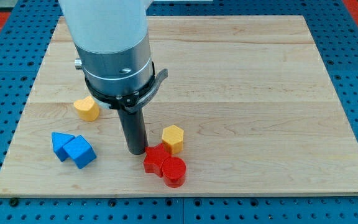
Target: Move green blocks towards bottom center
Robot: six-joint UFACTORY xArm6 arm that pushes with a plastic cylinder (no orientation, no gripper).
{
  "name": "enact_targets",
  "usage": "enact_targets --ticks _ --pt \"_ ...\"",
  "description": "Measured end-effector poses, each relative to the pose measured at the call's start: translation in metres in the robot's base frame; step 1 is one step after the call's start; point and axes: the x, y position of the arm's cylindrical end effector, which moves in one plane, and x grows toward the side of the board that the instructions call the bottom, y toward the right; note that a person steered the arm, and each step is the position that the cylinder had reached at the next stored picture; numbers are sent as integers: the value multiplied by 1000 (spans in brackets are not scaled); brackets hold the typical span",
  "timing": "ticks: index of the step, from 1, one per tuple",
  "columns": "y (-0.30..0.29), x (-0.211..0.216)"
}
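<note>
From my console I see my tip (137, 151) resting on the wooden board (260, 93), low and left of centre, at the end of the dark rod (131, 127) that hangs from the grey and white arm body (114, 50). There are no jaws on this rig, only the plain rod, so nothing is spread, pressed together or pinching. Just to the view's right of my tip lies a red star-shaped block (156, 158), nearly touching it, and a red cylinder (174, 171) sits against that star on its lower right. A yellow hexagonal block (173, 138) stands just above the red pair, close to the star. Further to the view's left, a yellow rounded block (87, 108) lies near the arm's collar, and two blue blocks (73, 149), angular in shape, sit touching each other near the board's left edge. I can find no green block anywhere on the board in this view, and no container of any kind shows.
</note>
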Motion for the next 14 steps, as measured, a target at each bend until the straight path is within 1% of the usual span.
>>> enact_targets --ticks 1,2,3,4,5,6,7,8,9,10,11,12,13,14 --pt "-3 -13" --pt "-28 -27" --pt "-28 -93" --pt "3 -157" --pt "7 -225" --pt "-51 -243" --pt "-64 -209" --pt "-30 -152" --pt "4 -125" --pt "6 -160" --pt "18 -111" --pt "34 -77" --pt "60 -77" --pt "88 -51"
